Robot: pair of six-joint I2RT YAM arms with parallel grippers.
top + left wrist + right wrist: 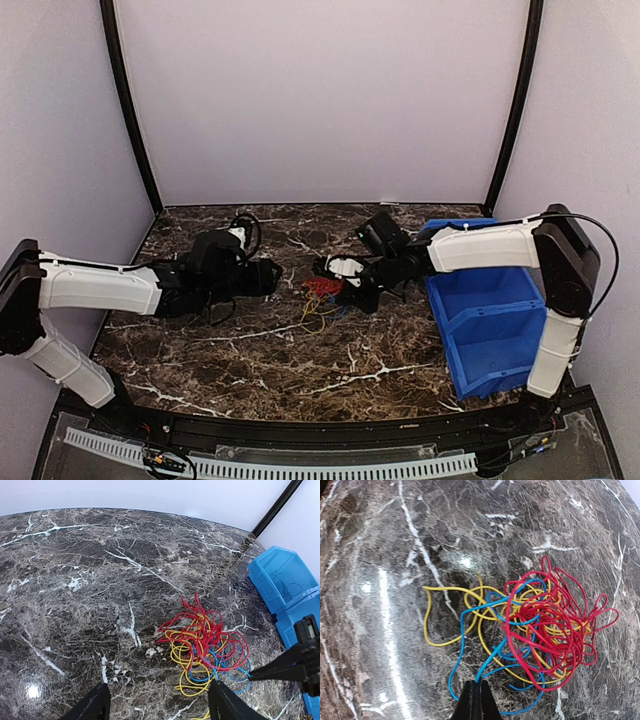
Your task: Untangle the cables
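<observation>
barely begun: the cables (pixel 540 625) lie in one knot, right gripper (pixel 479 685) clamped on a blue strand (pixel 492 660) at its four o'clock, left gripper (pixel 158 695) spread, empty.

Cables (pixel 540 625) partly behind right end effector (pixel 476 685)

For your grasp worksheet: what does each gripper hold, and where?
The right gripper pinches the blue cable at a loose stretch beside the tangle; the left gripper is open, holding nothing.

A loose tangle is being formed on the table (pixel 250 350) by the red, yellow and blue cables (pixel 540 625); yellow and blue loops are being splayed outward, one blue strand being pinched.
</observation>
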